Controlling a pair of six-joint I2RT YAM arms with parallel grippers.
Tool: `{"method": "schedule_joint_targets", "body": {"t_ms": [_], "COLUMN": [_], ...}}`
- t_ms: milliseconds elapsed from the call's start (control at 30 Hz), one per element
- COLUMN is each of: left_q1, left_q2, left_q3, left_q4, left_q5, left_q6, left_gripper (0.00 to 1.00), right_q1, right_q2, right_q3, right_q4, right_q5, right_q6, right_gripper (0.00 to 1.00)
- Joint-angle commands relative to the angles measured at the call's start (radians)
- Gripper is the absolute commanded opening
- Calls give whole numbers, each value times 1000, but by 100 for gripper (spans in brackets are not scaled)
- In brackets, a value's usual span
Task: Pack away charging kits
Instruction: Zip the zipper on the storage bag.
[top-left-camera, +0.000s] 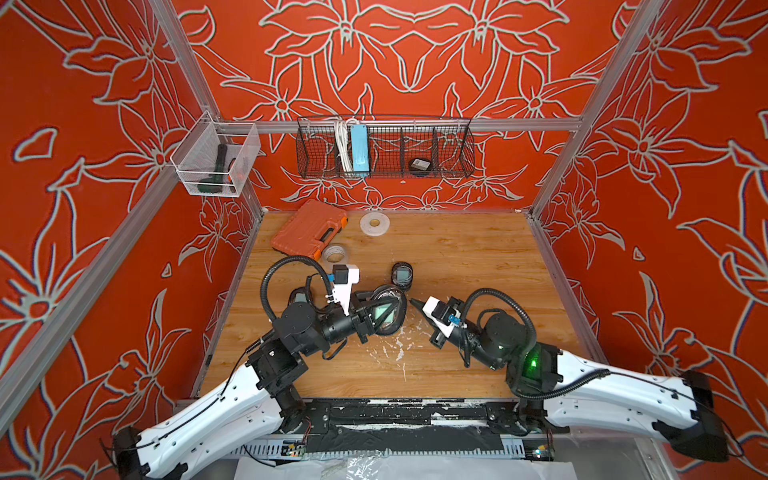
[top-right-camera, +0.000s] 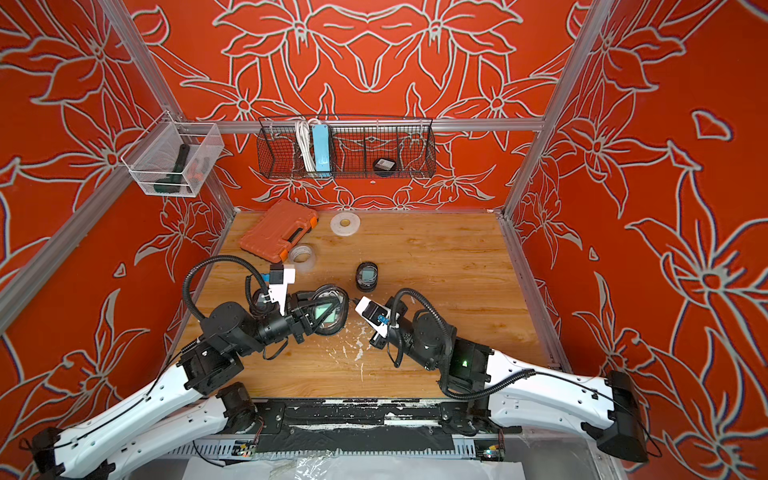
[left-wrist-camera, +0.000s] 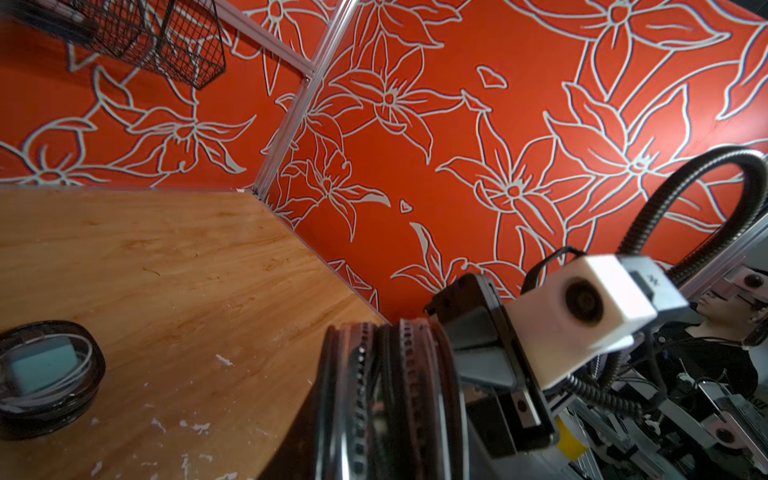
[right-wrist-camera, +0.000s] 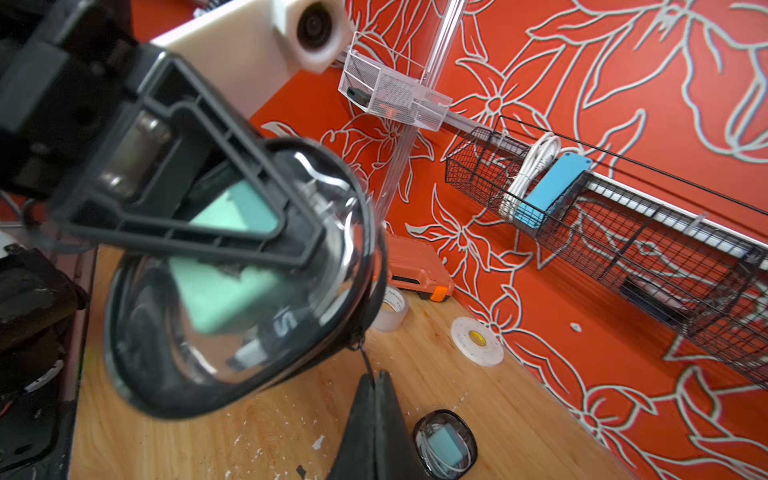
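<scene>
My left gripper (top-left-camera: 382, 313) is shut on an oval black-rimmed pouch (right-wrist-camera: 232, 332), held on edge just above the table. Through its clear top a teal plug adapter (right-wrist-camera: 224, 299) shows. My right gripper (right-wrist-camera: 377, 376) is shut, and its tips pinch the thin black zipper pull (right-wrist-camera: 366, 359) hanging from the pouch's rim. In both top views the two grippers meet near the table's middle, the right gripper (top-right-camera: 353, 300) at the pouch (top-right-camera: 330, 311). A second pouch (top-left-camera: 402, 275) with a teal adapter and white cable lies on the table behind them. A third pouch (top-left-camera: 419, 166) lies on the table beside my left arm.
A black wire basket (top-left-camera: 453, 149) on the back wall holds a blue power strip (top-left-camera: 358, 147) with its white cord. An orange tool case (top-left-camera: 309, 228) and two white tape rolls (top-left-camera: 375, 224) (top-left-camera: 336, 253) lie at the back left. A clear bin (top-left-camera: 216, 160) hangs on the left wall.
</scene>
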Motion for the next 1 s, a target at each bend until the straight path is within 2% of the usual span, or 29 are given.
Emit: {"method": "schedule_joint_targets", "body": {"t_ms": [0, 267, 400, 533, 700, 767, 867, 967], "left_q1": [0, 0, 0, 0, 0, 1, 0, 0], "left_q2": [21, 35, 30, 15, 4, 1, 2, -4], "left_q3": [22, 3, 12, 20, 30, 24, 4, -48], "left_q4": [-98, -104, -104, -89, -30, 9, 77, 208], "left_q5": [85, 160, 132, 76, 75, 74, 78, 101], "left_q6": [-6, -8, -7, -3, 0, -1, -10, -19], "left_gripper": [0, 0, 1, 17, 47, 53, 56, 65], "right_q1": [-31, -44, -44, -45, -44, -44, -44, -44], "right_q2": [-18, 41, 51, 45, 40, 34, 28, 29], "right_q3": [92, 201, 212, 197, 188, 182, 173, 172], "right_q4": [25, -51, -66, -42, -6, 21, 66, 96], "right_q5": [47, -16, -71, -115, -127, -142, -170, -184], "right_q6": [-35, -58, -10, 61, 121, 138, 163, 185], "right_gripper": [0, 0, 0, 0, 0, 0, 0, 0]}}
